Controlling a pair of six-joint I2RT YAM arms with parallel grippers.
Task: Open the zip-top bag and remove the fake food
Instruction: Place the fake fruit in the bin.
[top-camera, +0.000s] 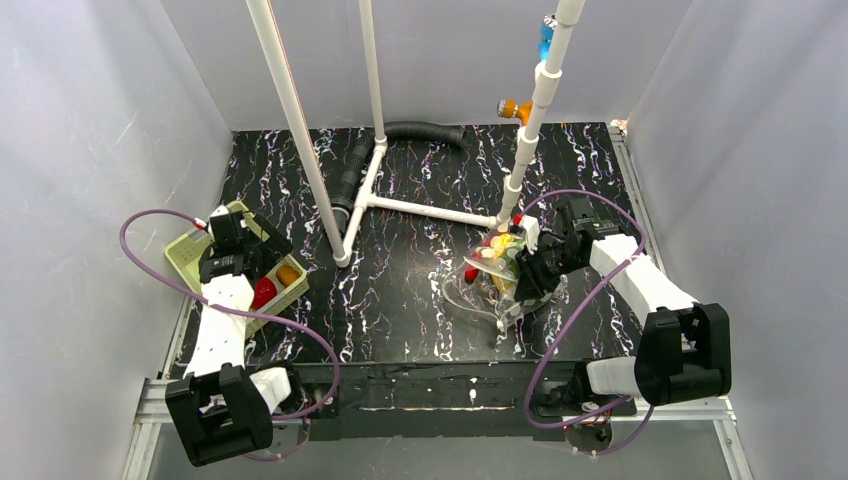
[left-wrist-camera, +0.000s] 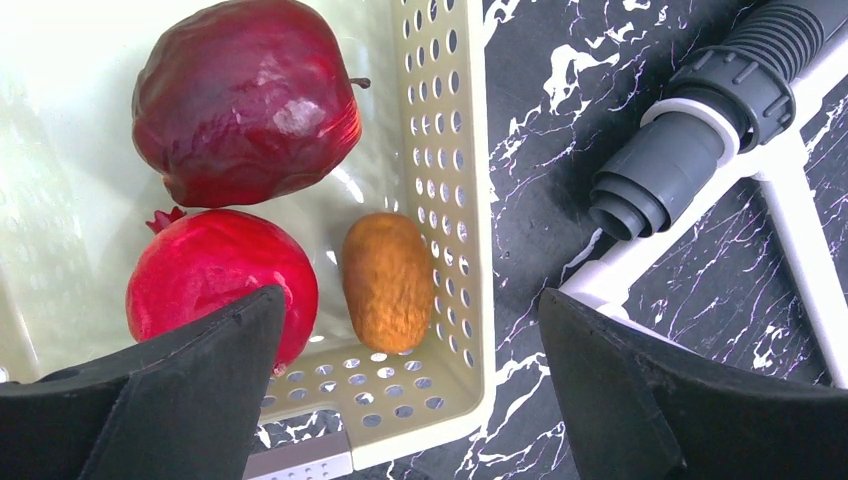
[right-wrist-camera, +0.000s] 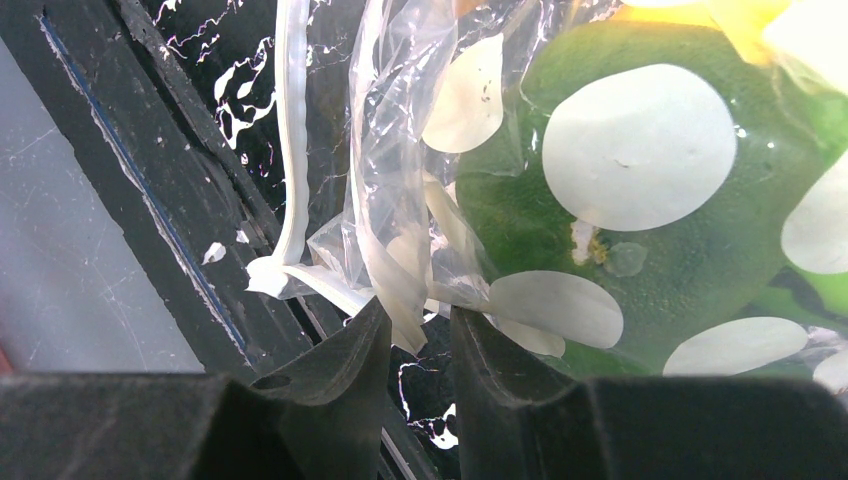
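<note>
The zip-top bag, clear with pale round dots, lies crumpled right of centre, with fake food still inside it. My right gripper is at its right side. In the right wrist view the right gripper is part open around a fold of the zip-top bag, with a green piece and something yellow behind the plastic. My left gripper hangs open and empty over the pale green basket. The basket holds a dark red apple, a red pomegranate and an orange-brown piece.
A white pipe frame stands mid-table with a black corrugated hose behind it; the grey hose end lies just right of the basket. The basket sits at the left table edge. Grey walls enclose the table.
</note>
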